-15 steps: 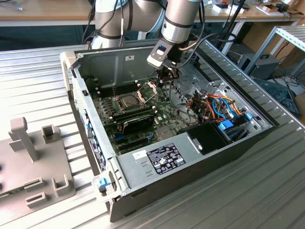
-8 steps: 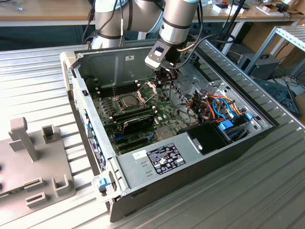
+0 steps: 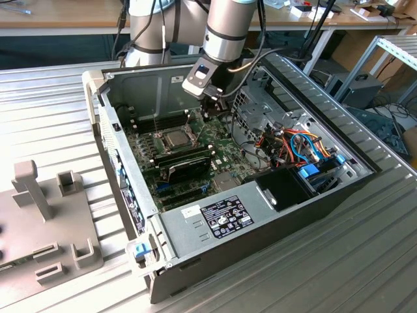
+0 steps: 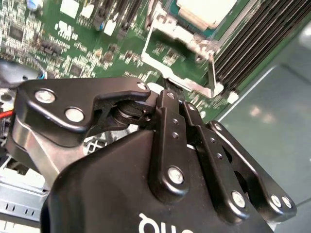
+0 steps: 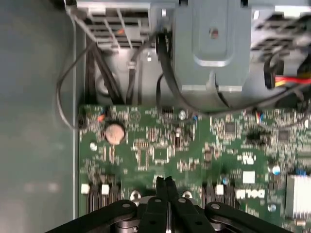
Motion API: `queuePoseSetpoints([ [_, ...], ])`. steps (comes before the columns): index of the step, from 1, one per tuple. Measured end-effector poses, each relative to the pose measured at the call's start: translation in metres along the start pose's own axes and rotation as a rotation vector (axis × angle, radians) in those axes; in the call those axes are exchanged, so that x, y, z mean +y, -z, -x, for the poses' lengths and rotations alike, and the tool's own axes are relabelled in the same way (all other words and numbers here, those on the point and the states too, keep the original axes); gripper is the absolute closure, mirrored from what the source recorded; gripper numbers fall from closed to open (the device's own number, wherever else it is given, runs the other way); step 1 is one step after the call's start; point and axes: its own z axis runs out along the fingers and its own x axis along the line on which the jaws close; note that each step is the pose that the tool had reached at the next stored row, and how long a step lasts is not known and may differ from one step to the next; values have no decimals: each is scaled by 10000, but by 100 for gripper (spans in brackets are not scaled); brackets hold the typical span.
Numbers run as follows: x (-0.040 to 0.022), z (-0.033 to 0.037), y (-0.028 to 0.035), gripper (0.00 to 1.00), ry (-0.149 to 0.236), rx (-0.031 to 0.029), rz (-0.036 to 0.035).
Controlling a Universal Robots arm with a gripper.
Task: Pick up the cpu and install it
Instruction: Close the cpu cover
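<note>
You are looking at an open desktop computer case (image 3: 293, 215) lying on a ribbed metal table (image 3: 52, 98), with the arm reaching down into it. The gripper (image 3: 217, 112) is hanging over the green motherboard (image 3: 218, 153). In the first wrist view its fingertips (image 5: 162, 189) are pressing flat against each other, so the claw is clenched and is carrying nothing.

The cpu (image 3: 177, 137) is sitting in its socket on the motherboard, its dull silver-grey top facing up. It is apart from the gripper, toward the exterior view's left of it. In the second wrist view you are seeing the cpu (image 4: 206, 9) beyond the gripper's black linkage. The socket's metal frame (image 4: 181, 73) is lying between the two, and dark memory slots (image 4: 257, 39) are running along the cpu's other side.

The black expansion card (image 3: 187, 164) is standing in the board just beside the cpu, on the side nearer the exterior camera. Under the gripper, the first wrist view is showing a coin cell battery (image 5: 114, 132) on the board and black cables (image 5: 163, 63) trailing across the case wall. Coloured cables (image 3: 303, 147) are bunching at the case's end toward the exterior view's right. A grey fixture (image 3: 45, 215) is resting on the table outside the case, at the exterior view's left.
</note>
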Motion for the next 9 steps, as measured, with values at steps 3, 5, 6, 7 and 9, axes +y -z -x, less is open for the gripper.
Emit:
queuePoseSetpoints([
  [3,-184,-1,1,89,-1,0,25],
  [5,-263,-1,1,89,0,1,37],
  [6,-309,-1,1,89,-1,1,43],
  [7,-332,-1,0,89,0,1,45],
  [9,-350,-1,1,89,-1,0,45],
])
